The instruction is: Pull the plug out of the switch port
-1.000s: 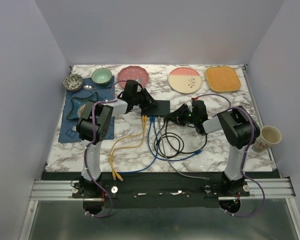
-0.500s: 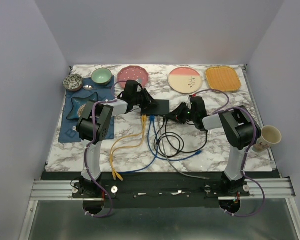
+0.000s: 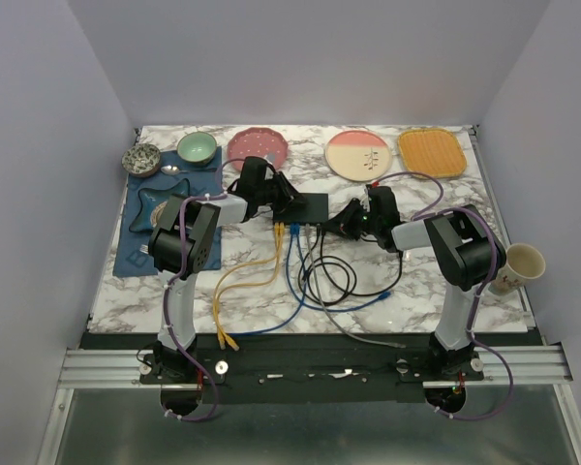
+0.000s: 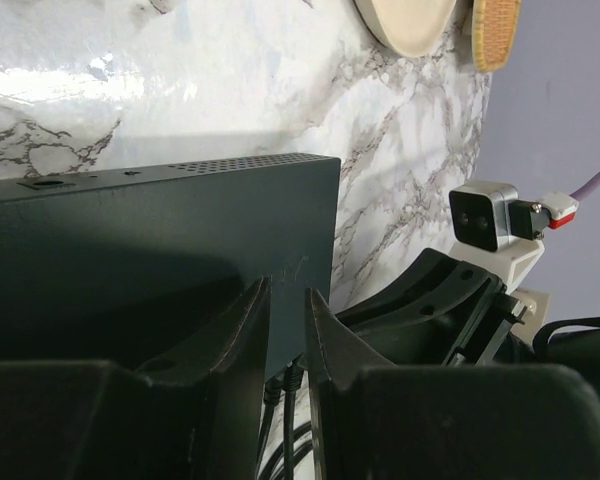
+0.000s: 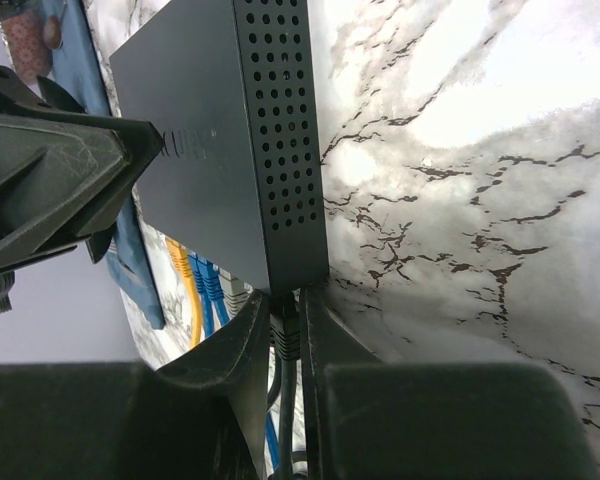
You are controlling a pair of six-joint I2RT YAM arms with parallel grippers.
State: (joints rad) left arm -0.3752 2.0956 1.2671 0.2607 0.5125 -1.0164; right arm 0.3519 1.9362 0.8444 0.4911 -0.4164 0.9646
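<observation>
The switch (image 3: 311, 205) is a flat black box in the middle of the table, with yellow, blue, grey and black cables plugged along its near edge. My left gripper (image 3: 289, 204) rests on its left top, its jaws almost together over the switch top (image 4: 160, 220). My right gripper (image 3: 337, 227) is at the right end of the port row. In the right wrist view it (image 5: 285, 305) is shut on a black plug (image 5: 284, 335) that sits in the end port of the switch (image 5: 210, 150). Blue plugs (image 5: 208, 285) and a yellow plug (image 5: 183, 265) sit further along.
Loose cable loops (image 3: 329, 281) and yellow cables (image 3: 240, 281) lie in front of the switch. Plates (image 3: 357, 154), a woven mat (image 3: 431, 152) and bowls (image 3: 197, 147) line the back edge. A blue cloth (image 3: 136, 247) lies left. A paper cup (image 3: 523, 263) stands at the right edge.
My right gripper has closed at the switch's port edge. The left arm and the switch have not moved.
</observation>
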